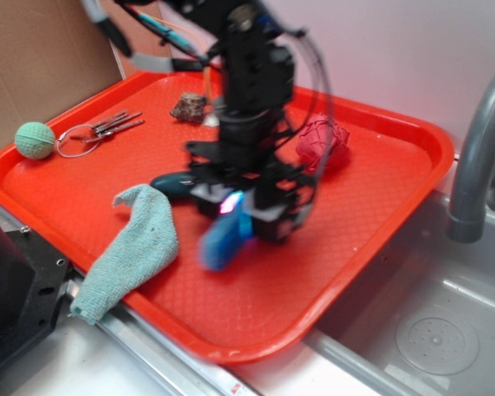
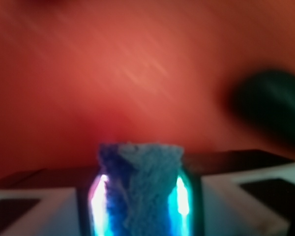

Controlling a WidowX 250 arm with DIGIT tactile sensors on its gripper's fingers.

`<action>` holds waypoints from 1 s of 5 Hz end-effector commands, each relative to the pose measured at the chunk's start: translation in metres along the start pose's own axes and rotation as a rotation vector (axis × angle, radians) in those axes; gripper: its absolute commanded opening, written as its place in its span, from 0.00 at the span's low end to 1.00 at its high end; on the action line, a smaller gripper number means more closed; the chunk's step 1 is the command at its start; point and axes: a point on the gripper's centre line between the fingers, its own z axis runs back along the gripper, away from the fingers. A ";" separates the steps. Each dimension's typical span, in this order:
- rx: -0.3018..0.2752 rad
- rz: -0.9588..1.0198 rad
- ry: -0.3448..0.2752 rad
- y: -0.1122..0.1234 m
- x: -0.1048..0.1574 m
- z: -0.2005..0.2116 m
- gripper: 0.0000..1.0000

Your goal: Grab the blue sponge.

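Clamped in the end effector point(image 2: 140, 196), blue sponge point(image 2: 140, 182) hangs over the red tray point(image 1: 379, 223).

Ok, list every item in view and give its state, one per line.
blue sponge: clamped in the gripper, hanging tilted
gripper: shut on the sponge
teal cloth: crumpled, draped over the tray's front rim
dark oval object: lying on the tray
keys: lying flat
red tray: flat by the sink
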 end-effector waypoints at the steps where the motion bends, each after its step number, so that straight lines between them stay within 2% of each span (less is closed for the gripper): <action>1: 0.079 -0.212 -0.199 0.056 -0.041 0.098 0.00; 2: 0.042 -0.239 -0.273 0.090 -0.036 0.142 0.00; 3: -0.001 -0.227 -0.332 0.108 0.013 0.193 0.00; 4: -0.015 -0.174 -0.353 0.108 0.057 0.215 0.00; 5: 0.022 -0.158 -0.327 0.115 0.040 0.208 0.00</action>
